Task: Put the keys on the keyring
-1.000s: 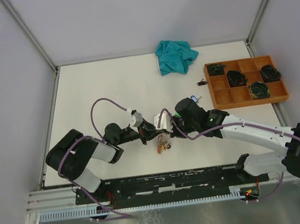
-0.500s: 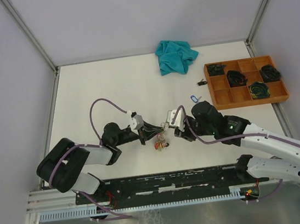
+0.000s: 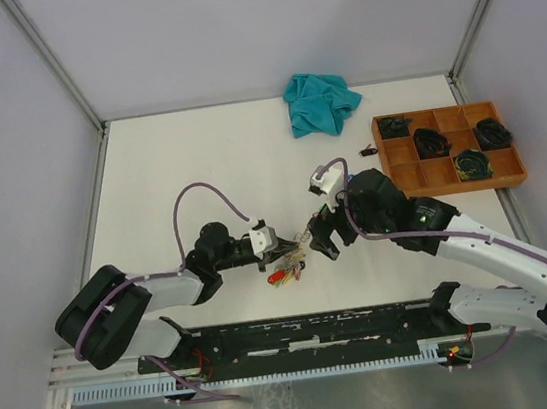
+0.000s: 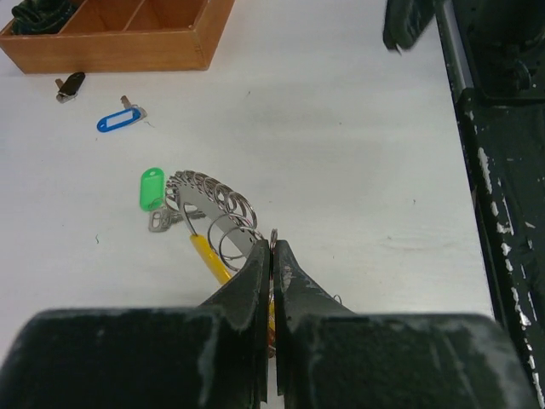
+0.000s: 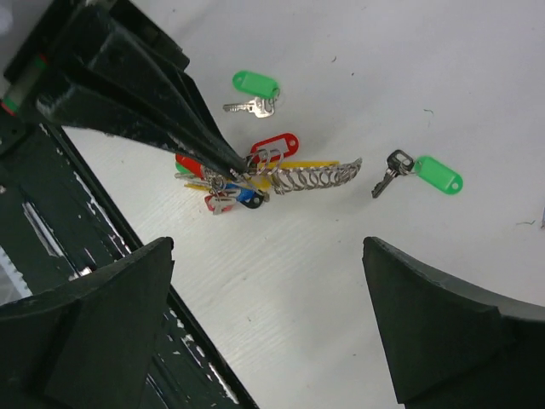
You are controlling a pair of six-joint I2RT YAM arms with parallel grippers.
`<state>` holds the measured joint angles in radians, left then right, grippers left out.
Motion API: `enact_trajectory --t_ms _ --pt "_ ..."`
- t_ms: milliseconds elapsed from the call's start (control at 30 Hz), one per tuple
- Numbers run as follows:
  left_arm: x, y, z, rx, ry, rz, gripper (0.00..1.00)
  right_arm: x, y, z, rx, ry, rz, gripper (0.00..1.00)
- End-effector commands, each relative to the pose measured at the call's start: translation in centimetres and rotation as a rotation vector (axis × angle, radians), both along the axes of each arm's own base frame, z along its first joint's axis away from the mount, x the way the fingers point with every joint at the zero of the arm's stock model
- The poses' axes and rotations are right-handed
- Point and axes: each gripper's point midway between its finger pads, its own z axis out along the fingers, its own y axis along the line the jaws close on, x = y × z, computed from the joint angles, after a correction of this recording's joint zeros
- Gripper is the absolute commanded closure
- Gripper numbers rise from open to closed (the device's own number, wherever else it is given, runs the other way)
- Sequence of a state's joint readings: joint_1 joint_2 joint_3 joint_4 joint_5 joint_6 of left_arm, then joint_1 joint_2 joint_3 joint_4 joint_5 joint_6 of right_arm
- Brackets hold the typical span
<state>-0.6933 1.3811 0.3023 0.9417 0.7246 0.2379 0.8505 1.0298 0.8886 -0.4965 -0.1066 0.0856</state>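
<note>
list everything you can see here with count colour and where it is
table: 1, white, under everything
cloth: 1, teal, far edge
tray: 1, brown wood, far right
bundles: 4, dark, in tray compartments
small dark piece: 1, beside tray
loose keys: 3, two green tags, one blue, lying apart on table
bunched keys: count unclear, red, yellow, blue tags, at keyring
keyring: 1, silver, pinched in left fingers
left fingers: shut on keyring
right fingers: open, above the bunch

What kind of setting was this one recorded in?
Probably a lab robot cell: plain grey panel walls on aluminium posts enclose a white table, with an orange wooden sorting tray.
</note>
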Motion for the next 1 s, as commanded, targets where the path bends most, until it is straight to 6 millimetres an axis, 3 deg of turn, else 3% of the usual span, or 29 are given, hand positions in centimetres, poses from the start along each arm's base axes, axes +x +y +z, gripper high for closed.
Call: enact_trajectory --t_ms 0,67,167,300,400,533,733,967 --pt "0.9 -0.5 1.5 0.018 -0.209 0.000 0.97 1.6 0.4 2.7 0.085 0.013 -0.150 0.00" --pt "0.7 -0.5 1.4 0.030 -0.250 0.000 0.97 2.9 -0.8 2.2 0.076 0.029 -0.305 0.00" --pt "0.6 -0.4 1.0 0.051 -0.292 0.013 0.97 3.4 -0.4 2.4 0.052 0.050 -0.304 0.00" --pt "0.3 -0.6 0.5 0.070 -0.317 0.010 0.97 3.9 0.3 1.5 0.004 0.128 -0.348 0.12" --pt "0.1 -0.8 -0.1 0.087 -0.320 -0.002 0.97 4.2 1.2 0.3 -0.033 0.191 -0.354 0.18" --pt "-0.1 -1.0 -0.6 0.108 -0.330 -0.013 0.97 4.6 2.7 -0.9 -0.061 0.266 -0.323 0.35" --pt "-0.4 -1.2 -1.2 0.124 -0.333 -0.025 0.97 5.2 4.9 -2.6 -0.093 0.352 -0.265 0.45" --pt "-0.6 -1.4 -1.3 0.128 -0.335 -0.032 0.97 4.9 5.5 -5.3 -0.129 0.442 -0.232 0.52"
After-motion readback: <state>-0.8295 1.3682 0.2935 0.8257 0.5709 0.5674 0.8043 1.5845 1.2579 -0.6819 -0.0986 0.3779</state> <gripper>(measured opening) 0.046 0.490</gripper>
